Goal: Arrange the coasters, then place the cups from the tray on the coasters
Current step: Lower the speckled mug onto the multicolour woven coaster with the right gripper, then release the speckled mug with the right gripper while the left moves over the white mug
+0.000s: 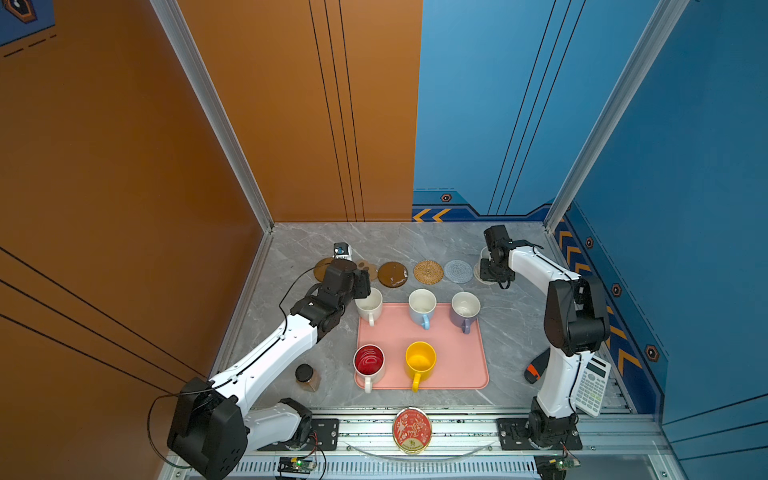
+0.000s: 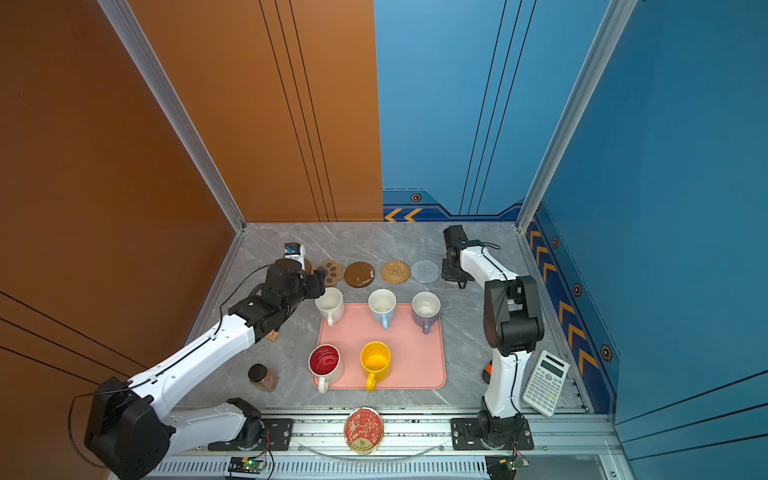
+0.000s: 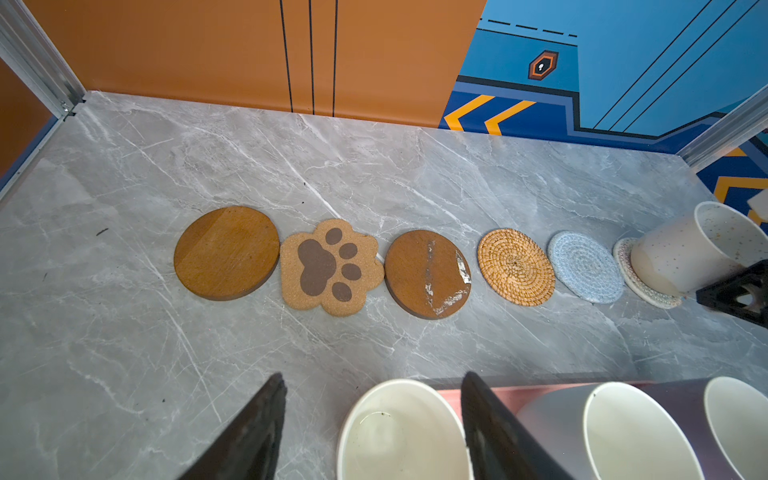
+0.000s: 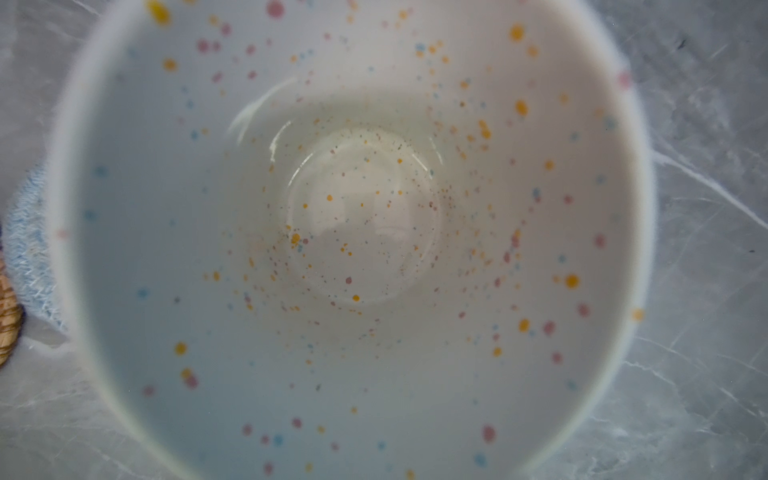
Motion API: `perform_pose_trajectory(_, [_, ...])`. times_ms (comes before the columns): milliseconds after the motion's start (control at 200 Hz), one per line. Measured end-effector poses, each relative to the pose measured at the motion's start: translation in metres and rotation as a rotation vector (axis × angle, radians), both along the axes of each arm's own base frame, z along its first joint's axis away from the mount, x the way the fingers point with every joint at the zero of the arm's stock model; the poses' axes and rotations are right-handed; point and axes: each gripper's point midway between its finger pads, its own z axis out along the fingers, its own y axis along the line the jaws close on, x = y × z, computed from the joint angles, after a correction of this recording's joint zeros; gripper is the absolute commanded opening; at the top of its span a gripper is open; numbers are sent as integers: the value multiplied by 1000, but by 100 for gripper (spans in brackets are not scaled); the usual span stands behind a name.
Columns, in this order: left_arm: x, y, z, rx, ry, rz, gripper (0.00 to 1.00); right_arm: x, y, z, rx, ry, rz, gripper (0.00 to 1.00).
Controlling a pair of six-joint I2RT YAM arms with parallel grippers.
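Six coasters lie in a row at the back: brown disc (image 3: 226, 252), paw print (image 3: 330, 268), brown disc (image 3: 428, 274), rattan (image 3: 516, 267), blue-grey (image 3: 586, 272), cream (image 3: 636, 282). The speckled cup (image 3: 685, 253) stands on the cream one. My right gripper (image 1: 492, 272) is at its near side, shut on it; its fingertips are hidden. The pink tray (image 1: 453, 361) holds the white (image 1: 369, 305), light blue (image 1: 422, 307), lavender (image 1: 465, 309), red-inside (image 1: 368, 361) and yellow (image 1: 420, 359) cups. My left gripper (image 3: 374, 376) is open and hovers above the white cup (image 3: 399, 432).
A dark-lidded jar (image 1: 307, 376) stands left of the tray. A red-and-gold tin (image 1: 411, 430) rests on the front rail. A calculator (image 1: 592, 386) and an orange-black tool (image 1: 536, 365) lie by the right arm's base.
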Motion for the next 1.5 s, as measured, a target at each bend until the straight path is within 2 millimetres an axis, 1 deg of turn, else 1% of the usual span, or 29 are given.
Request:
perform_pose_trajectory(401, [0,0,0,0,0,0,68,0,0,0,2,0,0,0])
perform_pose_trajectory(586, [0,0,0,0,0,1,68,0,0,0,2,0,0,21])
perform_pose_trajectory(666, [0,0,0,-2,0,1,68,2,0,0,1,-7,-4,23])
perform_pose_trajectory(751, [0,0,1,-5,-3,2,68,4,0,2,4,-19,-8,29])
perform_pose_trajectory(966, [-1,1,3,-6,-6,3,68,7,-1,3,-1,-35,-12,58])
perform_pose_trajectory(1001, [-1,1,3,-6,-6,3,68,8,-1,4,-3,-39,-13,62])
perform_pose_trajectory(1066, [-1,1,3,-6,-7,3,68,8,-2,9,-11,-50,-18,65])
perform_pose_trajectory(1132, [-2,2,3,-6,-6,3,68,9,-3,17,-12,-72,-23,68])
perform_pose_trajectory(1227, [-3,2,3,-4,-3,3,68,8,-5,41,-20,-126,-28,69])
perform_pose_trajectory(1297, [-3,2,2,-2,2,3,68,8,-4,66,-23,-182,-30,70])
perform_pose_trajectory(1402, [-4,3,1,1,7,3,68,3,-1,109,-35,-284,-34,71])
perform_pose_trajectory(1457, [-5,3,-1,6,17,3,68,-2,7,133,-35,-343,-32,72])
perform_pose_trajectory(1497, [-7,4,-4,12,29,3,68,-6,13,147,-31,-380,-28,72])
